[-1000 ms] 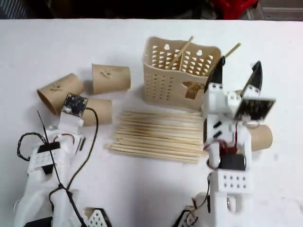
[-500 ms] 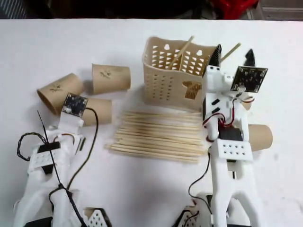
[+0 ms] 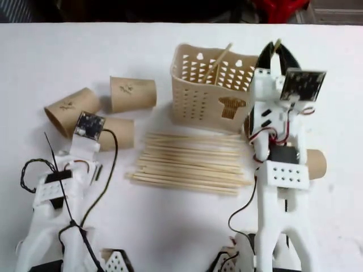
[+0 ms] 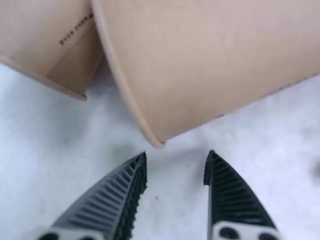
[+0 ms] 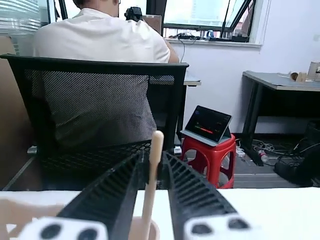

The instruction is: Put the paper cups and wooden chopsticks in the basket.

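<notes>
Beside the basket [image 3: 215, 90], right end effector [image 3: 276, 51] clamping a chopstick [image 5: 157, 140], left end effector [image 4: 175, 161] parted.

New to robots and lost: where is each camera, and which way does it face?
High view: above the table, looking down on basket, paper cups, chopsticks; both arms show.
Left wrist view: on left arm, facing down at cups; open left hand shows.
Right wrist view: on right arm, looking level into the room; right hand grips a chopstick.
High and right wrist views share that chopstick.

Four paper cups [image 3: 133, 93], one basket [image 3: 195, 102], a pile of uncounted chopsticks [image 3: 187, 164].
</notes>
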Robot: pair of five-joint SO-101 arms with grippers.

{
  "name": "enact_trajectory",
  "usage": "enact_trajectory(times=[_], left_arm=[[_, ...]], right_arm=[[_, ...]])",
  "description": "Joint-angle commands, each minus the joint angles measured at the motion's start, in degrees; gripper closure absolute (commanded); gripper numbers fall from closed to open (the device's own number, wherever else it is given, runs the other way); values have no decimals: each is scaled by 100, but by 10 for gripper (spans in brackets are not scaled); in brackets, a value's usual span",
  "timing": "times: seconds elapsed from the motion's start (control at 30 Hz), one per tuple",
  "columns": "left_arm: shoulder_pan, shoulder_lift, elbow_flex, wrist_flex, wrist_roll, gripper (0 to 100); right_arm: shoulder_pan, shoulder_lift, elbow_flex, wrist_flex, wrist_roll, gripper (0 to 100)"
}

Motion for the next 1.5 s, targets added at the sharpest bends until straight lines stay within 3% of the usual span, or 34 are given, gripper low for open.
enact_trajectory(times=[0.0,0.23,0.63,0.93,1.13,1.33,1.47], left_arm=[[75,-215,-26,-132,-44,804],[75,-215,-26,-123,-44,804],[75,-215,-26,-123,-44,804],[75,-215,-26,-123,-44,804],[75,-215,-26,-123,-44,804],[75,-215,-26,-123,-44,804],[75,-215,-26,-123,-44,804]], right_arm=[[-127,-189,-1723,1886,53,982],[-611,673,-4325,3565,53,982],[-1587,1947,-7446,4004,53,982],[-1798,2941,-7552,4470,53,982],[-1736,3266,-7552,5429,88,970],[-1727,3248,-7552,6668,105,772],[-1455,3231,-7596,7451,105,728]])
